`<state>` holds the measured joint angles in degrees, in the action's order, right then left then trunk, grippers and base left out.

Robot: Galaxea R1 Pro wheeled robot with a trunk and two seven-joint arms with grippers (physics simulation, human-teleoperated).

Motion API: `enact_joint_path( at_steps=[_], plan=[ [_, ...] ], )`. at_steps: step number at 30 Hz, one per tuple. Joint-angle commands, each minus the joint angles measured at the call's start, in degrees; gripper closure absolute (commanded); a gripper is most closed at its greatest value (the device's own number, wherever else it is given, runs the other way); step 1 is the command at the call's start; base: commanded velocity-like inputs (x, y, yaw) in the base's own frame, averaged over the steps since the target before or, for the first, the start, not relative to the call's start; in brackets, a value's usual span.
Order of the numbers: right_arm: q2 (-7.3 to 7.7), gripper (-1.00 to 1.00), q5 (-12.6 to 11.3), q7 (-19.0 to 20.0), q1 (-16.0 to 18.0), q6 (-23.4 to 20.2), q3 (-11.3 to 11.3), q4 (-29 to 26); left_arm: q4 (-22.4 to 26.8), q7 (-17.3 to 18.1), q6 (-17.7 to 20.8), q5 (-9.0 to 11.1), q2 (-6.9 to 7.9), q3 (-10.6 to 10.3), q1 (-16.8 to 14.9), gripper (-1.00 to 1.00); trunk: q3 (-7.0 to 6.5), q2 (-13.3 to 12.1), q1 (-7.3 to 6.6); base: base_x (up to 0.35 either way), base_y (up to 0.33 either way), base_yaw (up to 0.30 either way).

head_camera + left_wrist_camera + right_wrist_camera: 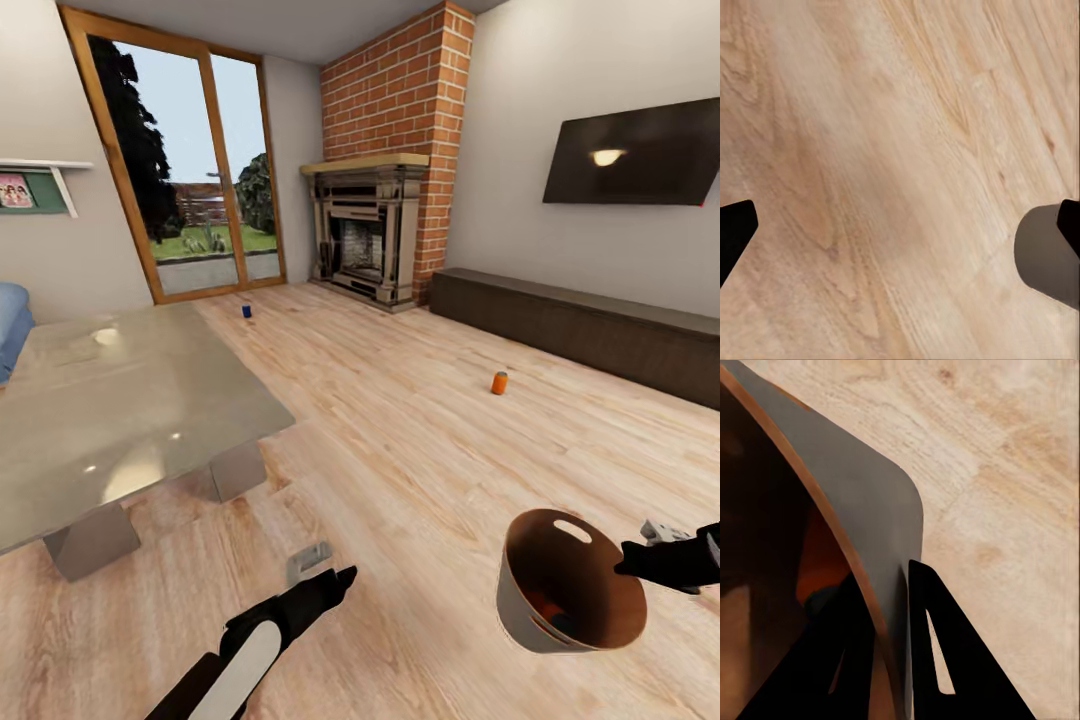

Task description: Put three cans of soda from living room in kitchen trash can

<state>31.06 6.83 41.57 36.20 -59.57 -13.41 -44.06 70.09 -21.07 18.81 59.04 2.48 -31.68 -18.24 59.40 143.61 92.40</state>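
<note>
An orange can of soda (pixel 499 382) stands upright on the plank floor in the middle of the living room. Farther off, a dark blue can of soda (pixel 246 311) stands near the glass doors. My right gripper (pixel 632 560) (pixel 886 574) is shut on the rim of the tash can (pixel 570 592), one finger inside its wall (pixel 870 495) and one outside, holding it tilted above the floor. An orange shape (pixel 545 604) (pixel 823 556) lies at its bottom. My left gripper (pixel 335 566) (pixel 900 232) hangs open over bare floor, holding nothing.
A glass-topped coffee table (pixel 130 420) fills the left, with a blue sofa (pixel 10 325) behind it. A brick fireplace (pixel 365 235) stands in the far corner. A low dark cabinet (pixel 580 325) runs along the right wall under a wall TV (pixel 635 150).
</note>
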Motion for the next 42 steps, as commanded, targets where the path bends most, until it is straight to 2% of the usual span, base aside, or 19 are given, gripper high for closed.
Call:
enact_joint_path(
  at_steps=[1, 4, 8, 11, 14, 18, 23, 30, 37, 42],
  plan=[
    [-0.11, 1.00, -1.3, -1.8, 1.3, -0.4, 0.0, 2.1, 0.1, 0.4, 0.0, 0.0, 0.09, 0.0, 0.1, -1.00, -0.01, 0.0, -0.01, 0.298, -0.199, -0.002],
    [-0.29, 1.00, -1.4, -6.3, 4.7, -0.4, 0.0, 7.8, 0.2, 0.9, 0.0, 0.0, 0.23, 0.0, 0.1, -1.00, -0.01, 0.0, -0.01, 0.303, -0.190, -0.001],
    [-0.87, 1.00, -1.4, -8.8, 6.5, -0.4, 0.0, 11.7, 0.5, 1.1, 0.0, 0.0, 0.30, 0.0, 0.1, -1.00, -0.01, 0.0, -0.01, 0.307, -0.192, 0.000],
    [-3.19, 1.00, -1.2, -9.7, 6.8, -0.4, 0.9, 12.7, 0.8, 1.1, 0.0, 0.0, 0.31, 0.0, 0.1, -1.00, -0.01, 0.0, -0.01, 0.308, -0.199, 0.000],
    [-4.03, 1.00, -1.1, -10.3, 6.8, -0.4, 2.5, 12.9, 0.9, 1.0, 0.0, -0.1, 0.26, -0.1, 0.1, -1.00, -0.01, 0.0, -0.01, 0.306, -0.204, 0.000],
    [-4.20, 1.00, -1.2, -10.3, 6.6, -0.4, 2.8, 12.8, 0.9, 0.9, 0.0, -0.1, 0.25, -0.1, 0.1, -1.00, -0.01, 0.0, -0.01, 0.299, -0.214, 0.000],
    [-4.25, 1.00, -1.3, -10.2, 6.5, 2.8, 2.8, 12.8, 0.8, 0.8, 0.1, -0.4, 0.20, -0.2, 0.1, -1.00, -0.01, 0.0, -0.01, 0.296, -0.218, 0.000],
    [-4.25, 1.00, -1.2, -10.3, 6.5, 3.0, 2.9, 12.5, 0.6, 0.6, 0.4, -0.8, -0.21, -0.3, 0.1, -1.00, -0.01, 0.0, -0.01, 0.260, -0.249, -0.016],
    [-4.25, 1.00, -1.2, -10.3, 6.4, 3.0, 2.9, 12.3, 0.1, 0.5, 0.7, -0.8, -0.36, -0.3, 0.1, -1.00, -0.01, 0.0, -0.01, 0.212, -0.282, -0.254],
    [-4.25, 1.00, -1.2, -10.3, 6.4, 3.1, 2.9, 12.2, 3.6, -0.8, 0.8, -0.7, 0.37, -0.1, 0.8, -1.00, -0.01, 0.0, -0.01, 0.209, -0.283, -0.287]
  ],
)
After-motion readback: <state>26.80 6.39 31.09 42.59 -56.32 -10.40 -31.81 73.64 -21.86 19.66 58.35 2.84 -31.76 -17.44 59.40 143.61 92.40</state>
